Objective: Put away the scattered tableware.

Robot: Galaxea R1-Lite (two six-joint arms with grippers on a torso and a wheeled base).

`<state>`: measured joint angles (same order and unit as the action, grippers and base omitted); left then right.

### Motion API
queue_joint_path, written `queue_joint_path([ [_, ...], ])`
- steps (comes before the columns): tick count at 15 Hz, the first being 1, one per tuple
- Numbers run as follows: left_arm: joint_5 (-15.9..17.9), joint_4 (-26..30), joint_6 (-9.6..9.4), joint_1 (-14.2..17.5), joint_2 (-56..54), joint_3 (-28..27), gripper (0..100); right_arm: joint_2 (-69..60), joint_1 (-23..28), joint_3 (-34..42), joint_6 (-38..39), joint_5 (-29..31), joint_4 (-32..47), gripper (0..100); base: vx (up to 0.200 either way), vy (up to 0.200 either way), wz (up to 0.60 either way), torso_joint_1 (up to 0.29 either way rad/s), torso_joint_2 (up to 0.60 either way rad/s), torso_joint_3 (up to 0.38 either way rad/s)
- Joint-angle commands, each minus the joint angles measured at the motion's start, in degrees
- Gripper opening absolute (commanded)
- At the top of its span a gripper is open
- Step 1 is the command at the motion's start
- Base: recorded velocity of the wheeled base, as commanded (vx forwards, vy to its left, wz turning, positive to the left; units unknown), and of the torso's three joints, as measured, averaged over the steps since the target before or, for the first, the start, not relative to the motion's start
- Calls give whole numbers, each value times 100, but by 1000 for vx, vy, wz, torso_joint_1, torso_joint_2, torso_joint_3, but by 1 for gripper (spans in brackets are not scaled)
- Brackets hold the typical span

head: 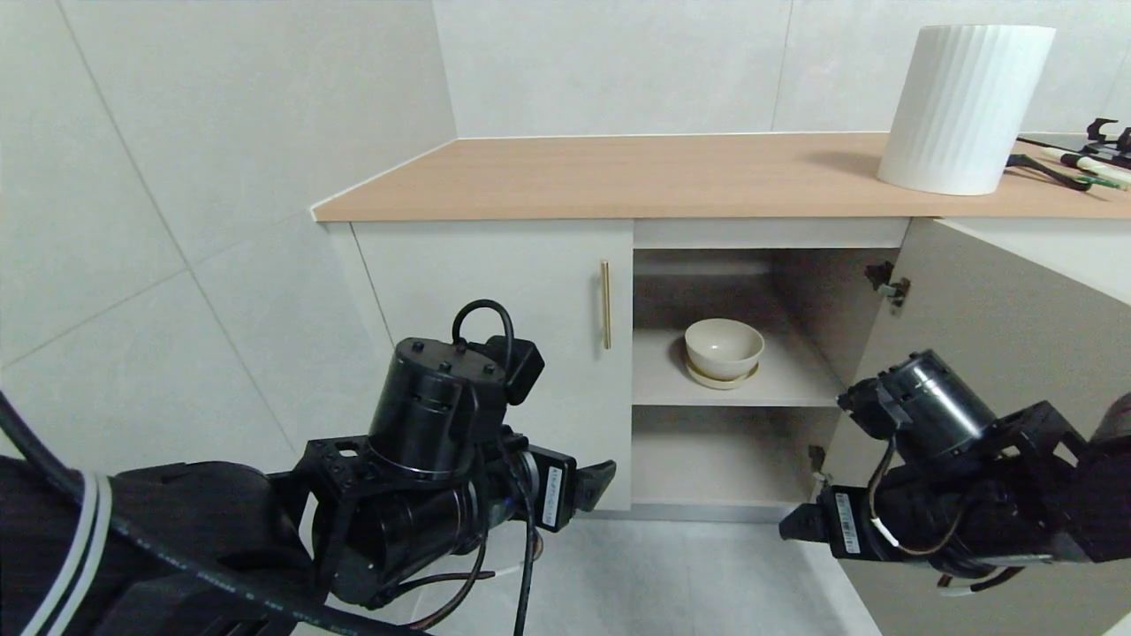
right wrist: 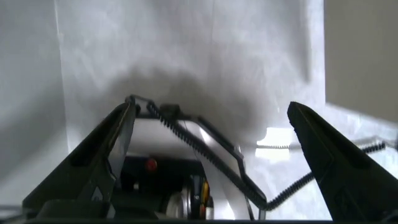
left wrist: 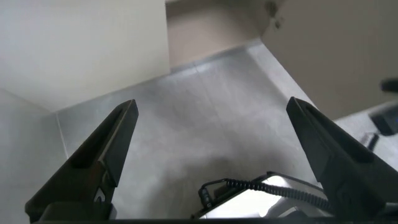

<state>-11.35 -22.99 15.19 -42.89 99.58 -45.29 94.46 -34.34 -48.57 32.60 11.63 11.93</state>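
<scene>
Wooden countertop [head: 618, 177] runs above and beyond both jaws. White ribbed cylinder [head: 967, 106] stands upright on it, above the right jaws. Closed cabinet door [head: 495, 336] with brass handle [head: 606, 305] is beyond the left jaws. Open door [head: 1016, 300] is beside the right jaws.

Left arm [head: 424, 442] held low with wrist bent, left gripper [left wrist: 211, 149] aimed inward, jaws spread wide, right arm [head: 954, 424] mirroring it low on the other side, right gripper [right wrist: 211, 149] facing the left, jaws equally wide

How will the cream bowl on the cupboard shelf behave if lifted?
The cream round bowl looks rigid, probably ceramic, so likely fragile if knocked. Its smooth glaze may slip in a grip. It sits on a matching plate, which might shift if pushed.
</scene>
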Motion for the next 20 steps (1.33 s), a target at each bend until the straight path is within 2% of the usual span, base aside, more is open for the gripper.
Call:
queue_joint_path([
  [1, 1, -4, 2, 0, -53, 11, 100, -332, -134, 225, 1, 6, 2, 100, -200, 0, 0, -7, -2, -2],
  [4, 1, -12, 2, 0, -115, 20, 100, -605, -161, 489, 1, 6, 2, 100, -200, 0, 0, 2, 1, -1],
  [12, 1, -12, -42, 0, -150, 82, 100, -2072, -222, 1271, 159, 50, 90, 100, 0, 0, 0, 0, 0, 0],
  [17, 1, -12, -42, 0, -150, 82, 100, -2477, -161, 1280, 634, 243, 564, 100, 0, -200, 0, 3, 1, 4],
  [20, 1, -21, -34, -9, -150, 82, 100, -2600, 77, 1324, 897, 322, 696, 100, 0, -200, 0, 7, 4, -1],
])
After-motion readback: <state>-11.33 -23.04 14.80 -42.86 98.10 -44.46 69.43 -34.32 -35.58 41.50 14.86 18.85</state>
